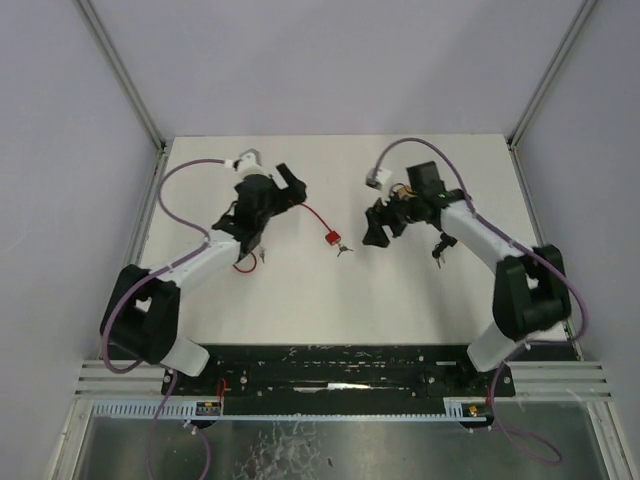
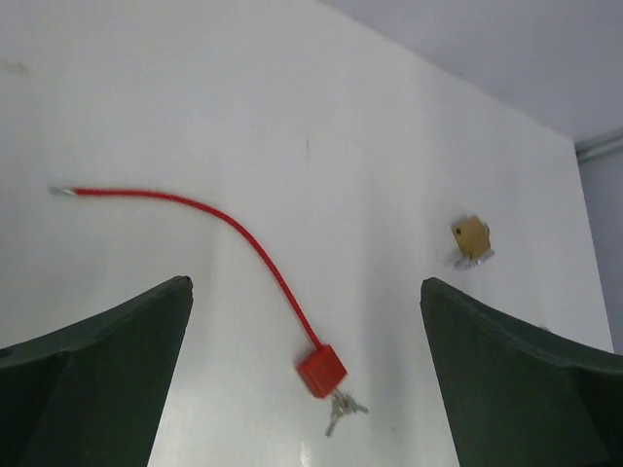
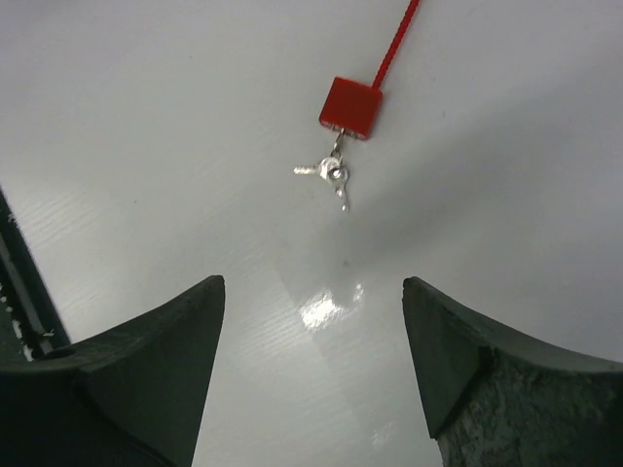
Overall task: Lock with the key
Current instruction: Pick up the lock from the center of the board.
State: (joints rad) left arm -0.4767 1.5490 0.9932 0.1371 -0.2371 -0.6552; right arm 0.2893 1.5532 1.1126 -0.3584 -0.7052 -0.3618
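Both pincers empty. Left pincer (image 2: 304, 283): fingers spread wide, nothing between them, hovering above the cable. Right pincer (image 3: 312, 282): likewise wide open, holding nothing, aimed toward the key bunch.

Red lock body (image 1: 329, 237) lies flat on the white surface (image 1: 420, 300), about mid-table, between the 2 pincers and touching neither. Key (image 3: 338, 146) appears seated in the body's end face. 2 spare keys (image 3: 307, 170) splay off its ring. Cable (image 2: 243, 233) leaves the opposite face and curves toward the left arm. Its metal tip (image 2: 58, 190) lies loose, not in the body.

Axis: in the top view the body-plus-key line runs diagonally, key end toward the right arm and near edge, cable end toward far-left.

Risks (judgement):
1. Body is small, probably light. Unbraced, it could slide or spin when the key is pinched.
2. Spare keys crowd the ring, so the fingers could close on those instead.
3. Tip is out of the body, so turning the key now would secure nothing.
4. Brass padlock (image 2: 470, 236) lies well apart and is a possible wrong target.
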